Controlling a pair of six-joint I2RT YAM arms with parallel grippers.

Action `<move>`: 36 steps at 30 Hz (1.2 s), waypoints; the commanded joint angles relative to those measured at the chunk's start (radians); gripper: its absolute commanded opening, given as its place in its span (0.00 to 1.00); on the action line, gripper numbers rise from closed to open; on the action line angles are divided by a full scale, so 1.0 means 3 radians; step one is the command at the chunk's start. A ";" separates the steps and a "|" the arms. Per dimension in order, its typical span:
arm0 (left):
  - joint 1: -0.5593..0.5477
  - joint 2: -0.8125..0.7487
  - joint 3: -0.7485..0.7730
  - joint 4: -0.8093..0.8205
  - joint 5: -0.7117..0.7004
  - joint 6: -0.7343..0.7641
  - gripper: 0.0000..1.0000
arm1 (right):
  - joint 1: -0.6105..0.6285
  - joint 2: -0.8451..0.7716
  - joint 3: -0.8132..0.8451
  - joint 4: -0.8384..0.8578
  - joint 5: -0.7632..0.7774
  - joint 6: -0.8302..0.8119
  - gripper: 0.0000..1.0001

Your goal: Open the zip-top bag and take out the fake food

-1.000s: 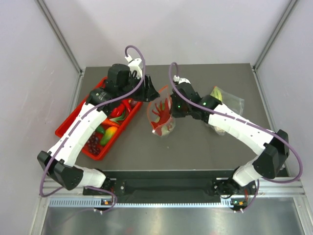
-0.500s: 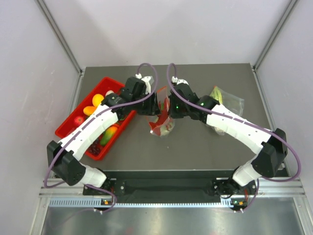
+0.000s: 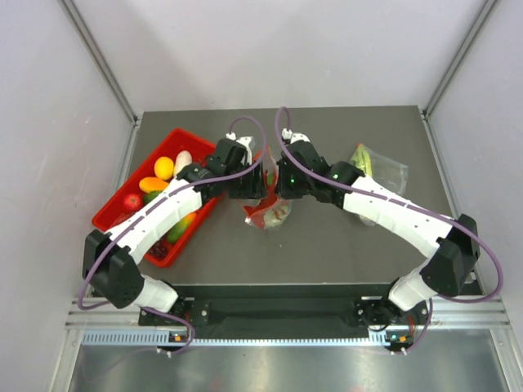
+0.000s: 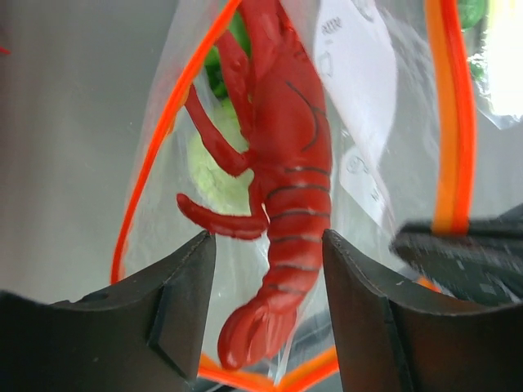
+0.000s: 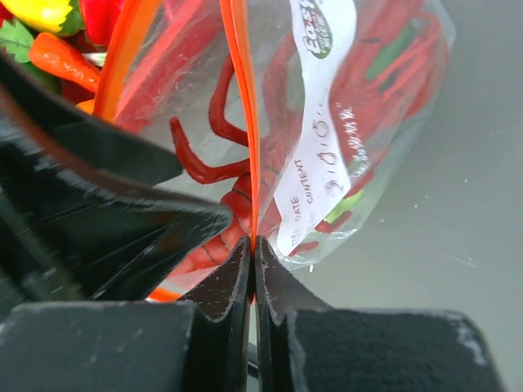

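- My left arm comes in from the left and my right arm from the right. Both wrists meet over the middle of the table.
- My left fingers stand apart at the mouth of the zip-top bag, one on each side of the red lobster-shaped toy.
- My right fingers are pressed together on the bag's orange zip strip.
- There is one zip-top bag, mid-table under both wrists.
- Inside it I count one red lobster-shaped toy and one pale green piece. The darker green bits are too hidden to count.
- There is one red tray at the left.
- One other clear bag lies at the right.
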 commanded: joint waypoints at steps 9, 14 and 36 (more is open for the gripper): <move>-0.0002 0.0182 -0.0070 0.0407 -0.0174 0.0039 0.58 | 0.0128 -0.0003 0.0038 0.0154 -0.0099 0.0000 0.00; -0.0002 0.0207 -0.0106 0.0571 -0.0210 0.0029 0.51 | 0.0149 0.0012 0.0053 0.0200 -0.0160 -0.0046 0.00; 0.0176 0.0003 0.0068 0.0964 0.0051 -0.0554 0.00 | 0.0164 0.0048 0.0043 -0.0142 -0.0002 -0.0041 0.00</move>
